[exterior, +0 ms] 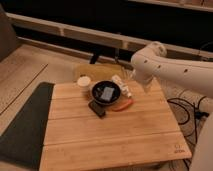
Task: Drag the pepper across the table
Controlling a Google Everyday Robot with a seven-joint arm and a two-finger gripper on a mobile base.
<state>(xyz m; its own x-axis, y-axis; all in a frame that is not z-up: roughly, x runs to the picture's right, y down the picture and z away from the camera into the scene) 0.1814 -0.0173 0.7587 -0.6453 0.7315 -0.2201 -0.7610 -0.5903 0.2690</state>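
Note:
The pepper (122,105), small, slender and orange-red, lies on the wooden table (115,142) just right of the black bowl (106,92). My white arm reaches in from the right, with its bend above the table's far right corner. My gripper (131,76) hangs at the arm's end above the far edge, beside the white tube (121,85). It is behind and above the pepper and does not touch it. It stands open and I see nothing in it.
A dark flat block (97,108) lies in front of the bowl and a white cup (83,81) stands to its left. A dark grey mat (25,125) lies left of the table. Cables (192,112) run over the floor on the right.

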